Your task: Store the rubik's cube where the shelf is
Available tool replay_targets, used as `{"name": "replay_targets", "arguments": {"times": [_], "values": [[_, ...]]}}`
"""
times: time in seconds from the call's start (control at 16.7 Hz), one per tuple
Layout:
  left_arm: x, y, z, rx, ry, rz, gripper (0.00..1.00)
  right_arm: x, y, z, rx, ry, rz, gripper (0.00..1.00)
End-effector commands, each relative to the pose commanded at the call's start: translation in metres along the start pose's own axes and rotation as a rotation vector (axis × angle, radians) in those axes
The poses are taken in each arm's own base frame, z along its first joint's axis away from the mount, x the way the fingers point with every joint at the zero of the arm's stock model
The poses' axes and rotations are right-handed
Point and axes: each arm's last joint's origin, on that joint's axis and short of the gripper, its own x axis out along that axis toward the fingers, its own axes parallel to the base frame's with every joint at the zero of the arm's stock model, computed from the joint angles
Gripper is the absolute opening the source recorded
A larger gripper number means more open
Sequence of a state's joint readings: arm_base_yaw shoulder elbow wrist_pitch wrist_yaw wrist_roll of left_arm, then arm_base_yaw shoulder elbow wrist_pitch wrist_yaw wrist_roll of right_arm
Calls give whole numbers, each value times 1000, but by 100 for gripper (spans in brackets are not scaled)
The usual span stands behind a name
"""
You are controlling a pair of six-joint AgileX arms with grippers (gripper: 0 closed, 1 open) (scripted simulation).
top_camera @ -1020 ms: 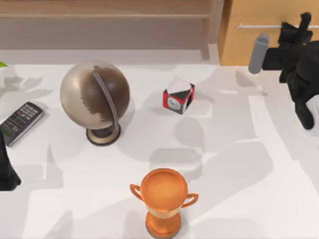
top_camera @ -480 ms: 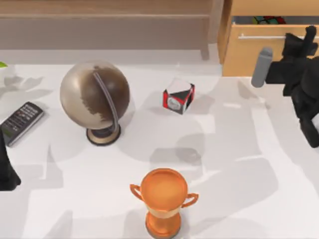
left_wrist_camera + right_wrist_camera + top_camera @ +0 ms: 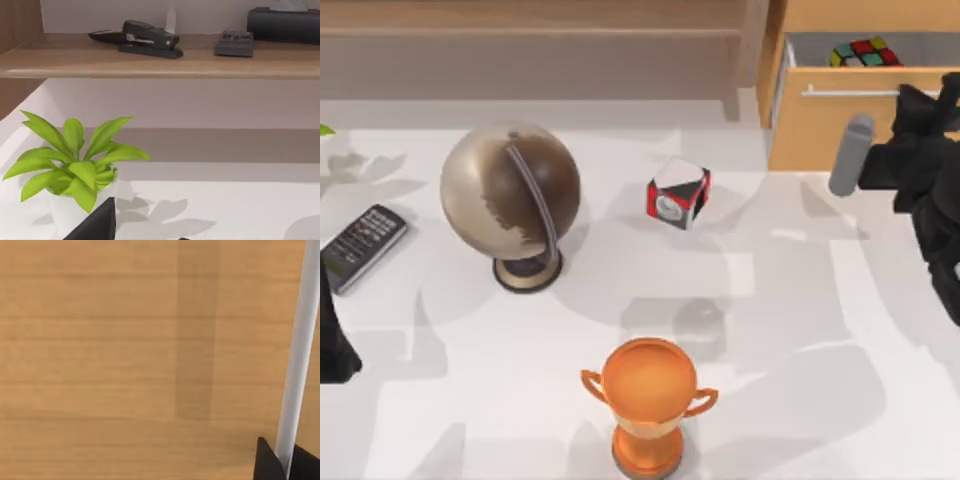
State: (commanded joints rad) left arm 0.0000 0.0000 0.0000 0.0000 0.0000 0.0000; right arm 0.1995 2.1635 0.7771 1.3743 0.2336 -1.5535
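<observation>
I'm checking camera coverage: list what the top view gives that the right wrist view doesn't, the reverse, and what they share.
Top view alone: the rubik's cube lying in the pulled-out drawer, the shelf, globe, trophy, remote, the red, white and black cube, and the left arm at the table's left edge. Right wrist view alone: close wood grain. Shared: the drawer front, its silver handle and the right gripper on it.

From my station I can read no text, label, brand or number on anything here; the remote control's (image 3: 362,246) buttons and the red, white and black cube's (image 3: 678,193) round emblem are too small to make out.
</observation>
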Motion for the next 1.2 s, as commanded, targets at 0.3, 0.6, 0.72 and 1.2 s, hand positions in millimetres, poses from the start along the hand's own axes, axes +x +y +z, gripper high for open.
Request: {"name": "replay_targets", "arguments": {"times": [0.3,0.6,0.72,1.2], "values": [[0,0,0,0,0,0,100,-26,1,0,4,1,1,0],[0,0,0,0,0,0,100,-63,1,0,0,0,1,0],[0,0,0,0,0,0,100,-63,1,0,0,0,0,0],[0,0,0,0,0,0,100,-100,3,1,-3,0,6,0]]}}
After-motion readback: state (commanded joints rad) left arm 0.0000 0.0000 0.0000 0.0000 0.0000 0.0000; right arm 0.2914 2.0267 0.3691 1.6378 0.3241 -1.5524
